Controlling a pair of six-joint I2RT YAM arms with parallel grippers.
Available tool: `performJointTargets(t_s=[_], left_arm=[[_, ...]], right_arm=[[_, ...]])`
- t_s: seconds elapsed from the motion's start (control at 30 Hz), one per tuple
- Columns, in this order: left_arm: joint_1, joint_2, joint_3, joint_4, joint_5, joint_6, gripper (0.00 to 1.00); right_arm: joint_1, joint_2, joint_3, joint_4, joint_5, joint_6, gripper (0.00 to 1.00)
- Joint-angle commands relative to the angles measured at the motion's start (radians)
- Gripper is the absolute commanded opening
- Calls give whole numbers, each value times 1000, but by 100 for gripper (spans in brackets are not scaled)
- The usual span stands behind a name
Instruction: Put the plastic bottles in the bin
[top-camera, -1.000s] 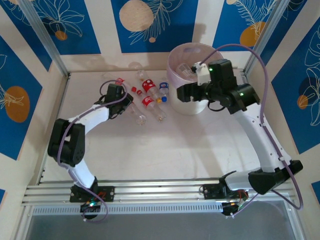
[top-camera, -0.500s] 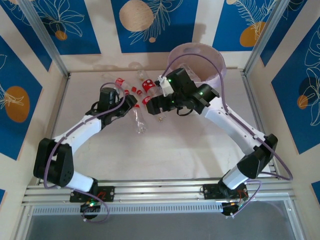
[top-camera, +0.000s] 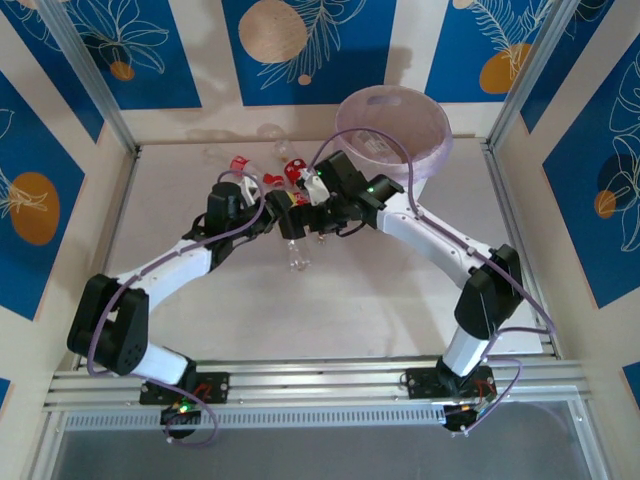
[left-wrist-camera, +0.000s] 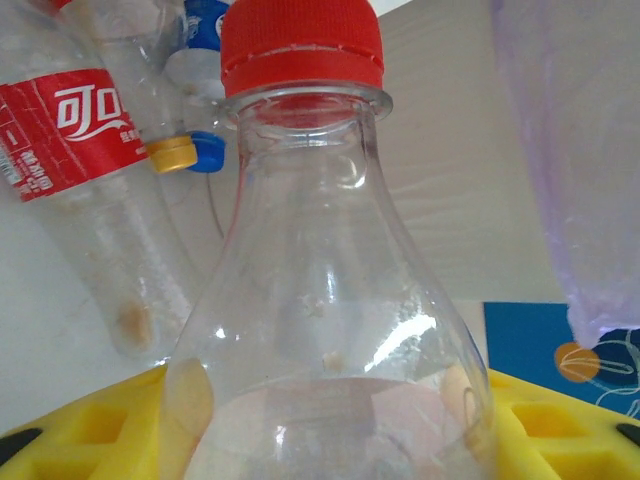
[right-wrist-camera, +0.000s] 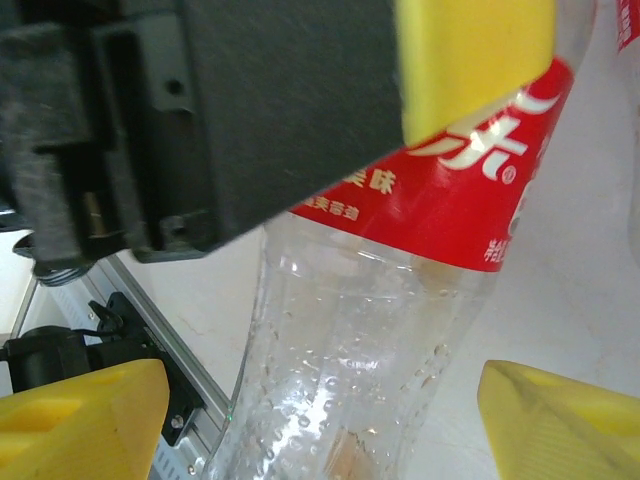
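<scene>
My left gripper (top-camera: 277, 216) is shut on a clear plastic bottle (top-camera: 296, 256) with a red label, holding it near its shoulder. In the left wrist view its red cap (left-wrist-camera: 300, 45) points away and the yellow fingers (left-wrist-camera: 110, 425) press both sides of the body. My right gripper (top-camera: 308, 220) is open right beside it. Its yellow fingertips (right-wrist-camera: 80, 415) straddle the same bottle's clear lower body (right-wrist-camera: 350, 370) without touching. More plastic bottles (top-camera: 294, 170) lie just behind. The bin (top-camera: 436, 140), lined with a lilac bag, stands at the back right.
A red-labelled bottle (left-wrist-camera: 75, 135) and yellow and blue caps (left-wrist-camera: 185, 153) lie close beyond the held one. The bin's bag (left-wrist-camera: 565, 150) hangs at the right of the left wrist view. Aluminium frame posts (top-camera: 85, 75) border the table, with a rail (top-camera: 320, 385) along the near edge.
The right arm swung from over the bin leftward and down to the bottle group. The left gripper shut on a bottle and lifted it up and slightly rightward.
</scene>
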Motion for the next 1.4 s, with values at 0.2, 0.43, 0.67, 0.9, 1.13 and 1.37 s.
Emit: performJointTargets(t_s=[0.2, 0.43, 0.67, 0.9, 1.13, 1.37], left_arm=[[-7, -48, -31, 136, -20, -69, 9], [-9, -48, -50, 180, -28, -91, 9], [-10, -45, -74, 207, -45, -104, 37], [-8, -48, -88, 232, -61, -119, 71], [19, -86, -104, 239, -65, -119, 100], [143, -177, -202, 246, -35, -173, 100]], right_arm=[[9, 69, -12, 55, -32, 50, 83], [-1, 92, -4, 58, -24, 63, 72], [-13, 74, -18, 64, -32, 71, 58], [-14, 60, -40, 84, -31, 77, 52], [-25, 43, -31, 78, -13, 68, 51], [-19, -41, 58, -30, 43, -21, 50]])
